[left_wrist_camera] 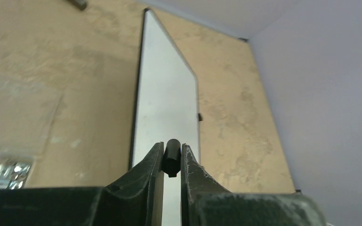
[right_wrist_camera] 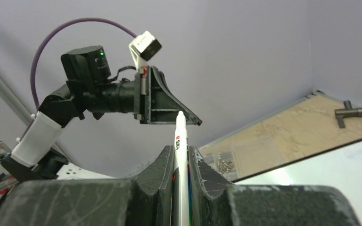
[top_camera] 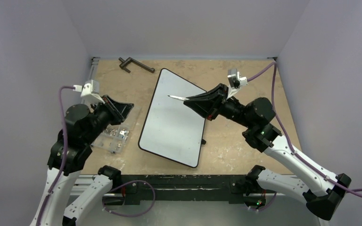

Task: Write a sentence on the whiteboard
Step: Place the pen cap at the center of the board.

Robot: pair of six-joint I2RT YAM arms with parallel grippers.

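Right gripper (top_camera: 187, 100): jaws clamped on a white pen (top_camera: 176, 97). The wrist view shows the barrel pinched between both fingers, red and green print on its side, and its tip standing clear beyond the fingertips. From above, the gripper reaches in from 3 o'clock and the pen points toward 9 o'clock. The tip sits over the upper part of the whiteboard (top_camera: 169, 122). Contact with the surface cannot be confirmed from above. In the wrist view the tip stands out against the other gripper's black fingers, with the board lower down at 4 o'clock.

Left gripper (left_wrist_camera: 172, 149): jaws closed on a small black cap (left_wrist_camera: 171, 162), which is gripped upright between the fingertips. From above, this gripper hangs over the clear box (top_camera: 115, 132) of metal parts.

Whiteboard: lies flat at the centre of the table (top_camera: 245, 80), between the two arms. It is tilted, with its long sides running from 1 o'clock to 7 o'clock. Its face reads plain white. The clear box lies just beside it at 9 o'clock. A dark T-handled tool (top_camera: 136, 64) lies at 11 o'clock of the board, apart from it and near the back wall.
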